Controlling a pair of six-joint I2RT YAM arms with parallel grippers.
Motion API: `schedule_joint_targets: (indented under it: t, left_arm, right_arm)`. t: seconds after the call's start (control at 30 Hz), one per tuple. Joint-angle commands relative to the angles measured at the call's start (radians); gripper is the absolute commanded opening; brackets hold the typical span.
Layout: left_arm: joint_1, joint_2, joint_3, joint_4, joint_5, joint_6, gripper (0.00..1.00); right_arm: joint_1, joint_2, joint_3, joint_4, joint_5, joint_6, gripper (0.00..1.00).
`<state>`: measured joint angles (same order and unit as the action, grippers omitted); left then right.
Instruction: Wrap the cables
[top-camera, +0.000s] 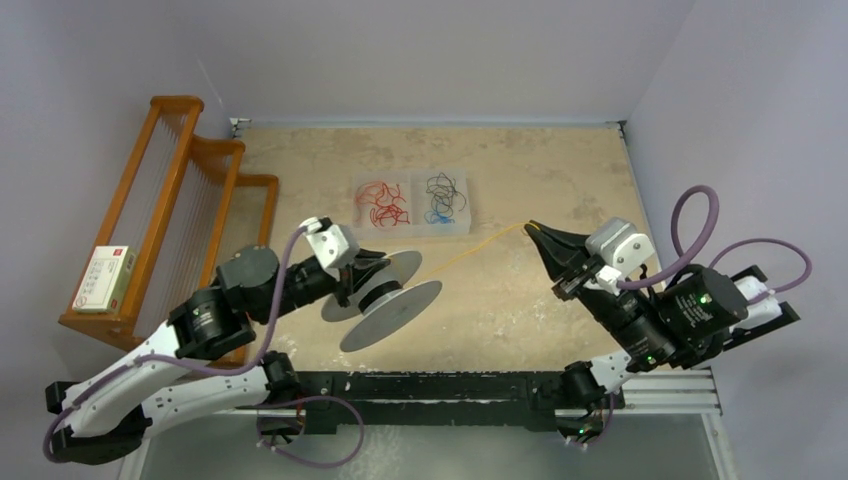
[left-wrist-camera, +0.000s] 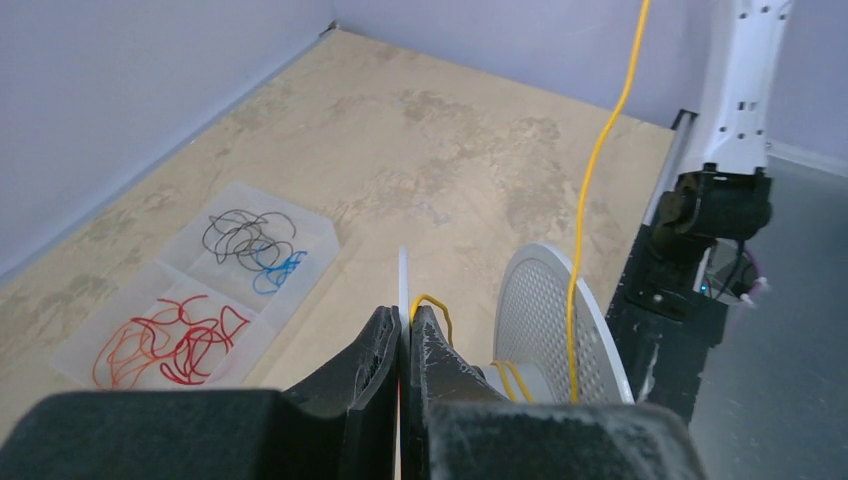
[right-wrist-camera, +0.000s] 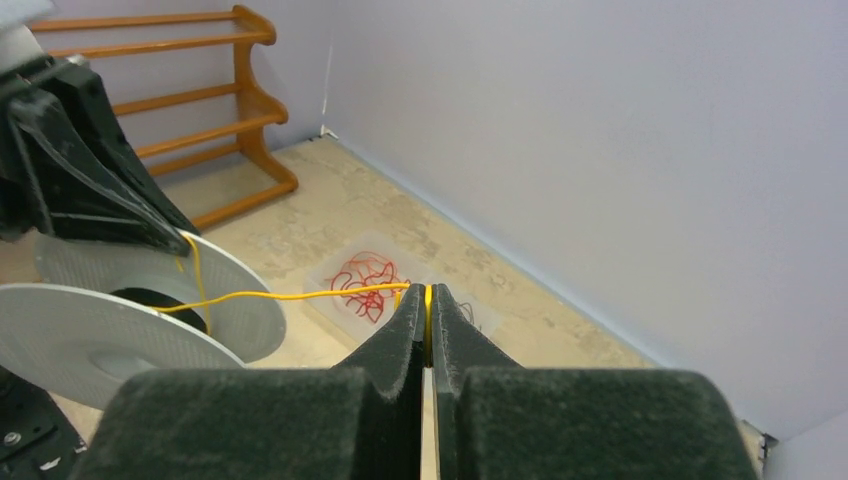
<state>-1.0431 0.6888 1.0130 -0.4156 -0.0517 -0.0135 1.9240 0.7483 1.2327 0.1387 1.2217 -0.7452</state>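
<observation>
Right gripper (right-wrist-camera: 428, 300), clamped shut on the yellow cable (right-wrist-camera: 300, 294), holds it slightly slack to the spool (right-wrist-camera: 100, 340) on its left. The left gripper (left-wrist-camera: 405, 325) pinches the spool's rim (nearly closed). Advice: wind under even tension, guiding turns onto the hub.

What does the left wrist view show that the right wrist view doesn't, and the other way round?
Only left wrist: the blue wires and the right arm's links. Only right wrist: the wooden rack and the right gripper shut on the yellow cable. Both: the left gripper shut on the white spool, the yellow cable running off it, and the red wires.
</observation>
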Motion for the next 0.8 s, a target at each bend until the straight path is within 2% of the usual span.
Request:
schedule_joint_targets:
  t: [0.0,0.27,0.43,0.5,0.63,0.77]
  left_arm:
    - [0.002,-0.061,0.071,0.022,0.108,-0.052,0.00]
    - [0.002,-0.080,0.109,0.097,0.197,-0.089,0.00]
    - [0.003,-0.074,0.124,0.147,0.235,-0.108,0.00]
    - [0.002,-0.076,0.129,0.163,0.239,-0.110,0.00]
    - [0.003,-0.070,0.153,0.167,0.227,-0.113,0.00]
    - [0.002,-0.069,0.176,0.169,0.162,-0.110,0.00]
  right_arm:
    - [0.001,-0.015,-0.031,0.062,0.004,0.037,0.00]
    - [-0.049,0.004,-0.109,0.032,-0.085,0.156,0.00]
    - [-0.265,0.071,-0.142,-0.097,-0.269,0.340,0.00]
    - [-0.341,0.077,-0.175,-0.098,-0.337,0.377,0.00]
    - [-0.424,0.028,-0.272,-0.064,-0.391,0.435,0.00]
    - [-0.471,-0.050,-0.409,-0.066,-0.381,0.556,0.00]
